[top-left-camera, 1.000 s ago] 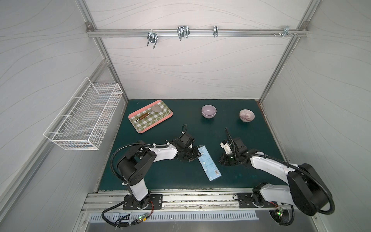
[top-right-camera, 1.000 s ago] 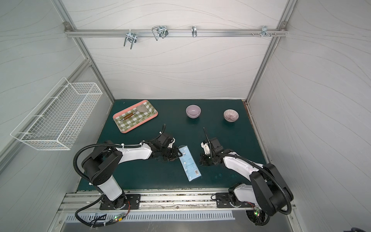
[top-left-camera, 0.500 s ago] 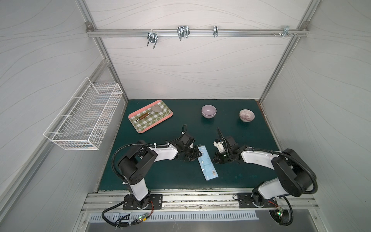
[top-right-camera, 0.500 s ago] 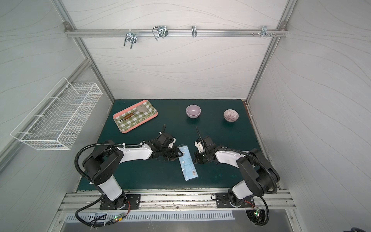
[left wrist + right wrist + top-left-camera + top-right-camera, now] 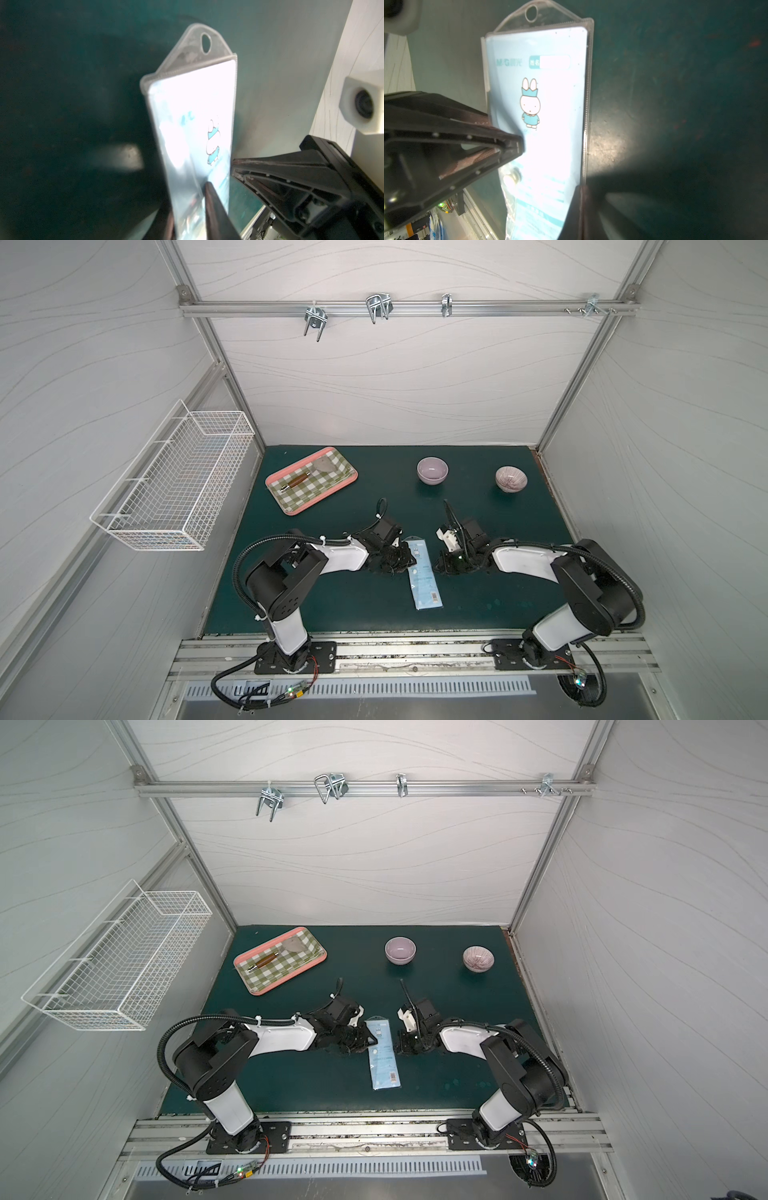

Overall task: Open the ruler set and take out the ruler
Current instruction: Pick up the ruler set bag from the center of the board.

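On the left wall hangs a white wire basket (image 5: 166, 489). On the dark green desk (image 5: 353, 605), a pink-rimmed checked tray (image 5: 320, 491) sits at the back left with a wooden-handled tool (image 5: 299, 480) lying in it. Nearer the front, the left arm (image 5: 340, 558) reaches toward the middle. The left jaws are clenched on the ruler set (image 5: 424, 576), pinching its near long edge partway along. The left wrist view shows the clear sleeve between the two fingers (image 5: 214, 207). The set lies lengthwise at mid-desk, hang tab toward the back wall and barcode end toward the front. Against its opposite long edge rests the tip of the right jaws, clenched and grasping nothing, at the end of the right arm (image 5: 523, 562). At the back right stand two bowls, a plain lilac bowl (image 5: 432, 470) and a streaked bowl (image 5: 511, 478), well apart.
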`<action>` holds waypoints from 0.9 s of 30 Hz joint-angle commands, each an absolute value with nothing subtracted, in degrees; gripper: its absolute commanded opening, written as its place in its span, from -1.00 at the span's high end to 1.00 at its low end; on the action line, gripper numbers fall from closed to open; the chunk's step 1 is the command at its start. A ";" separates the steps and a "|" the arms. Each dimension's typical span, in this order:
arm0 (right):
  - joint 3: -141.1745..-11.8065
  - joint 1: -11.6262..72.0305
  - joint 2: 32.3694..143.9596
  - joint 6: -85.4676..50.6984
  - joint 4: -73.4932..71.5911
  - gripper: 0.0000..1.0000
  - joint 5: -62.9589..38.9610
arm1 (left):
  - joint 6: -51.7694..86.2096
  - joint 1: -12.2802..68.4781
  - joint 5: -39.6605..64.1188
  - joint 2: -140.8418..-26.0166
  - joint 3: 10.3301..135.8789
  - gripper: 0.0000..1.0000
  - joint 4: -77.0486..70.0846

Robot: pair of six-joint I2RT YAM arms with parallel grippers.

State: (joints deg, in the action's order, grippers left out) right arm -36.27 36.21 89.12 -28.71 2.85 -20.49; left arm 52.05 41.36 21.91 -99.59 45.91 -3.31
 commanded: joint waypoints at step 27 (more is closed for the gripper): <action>-43.84 36.38 80.00 -20.98 16.29 0.50 -16.03 | 24.05 34.71 16.66 -93.28 66.70 1.00 31.35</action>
State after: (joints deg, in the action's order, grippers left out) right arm -42.78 36.38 81.76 -23.11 13.65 -15.46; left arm 31.86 35.59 18.61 -95.53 62.48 24.23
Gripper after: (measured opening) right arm 0.233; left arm 0.056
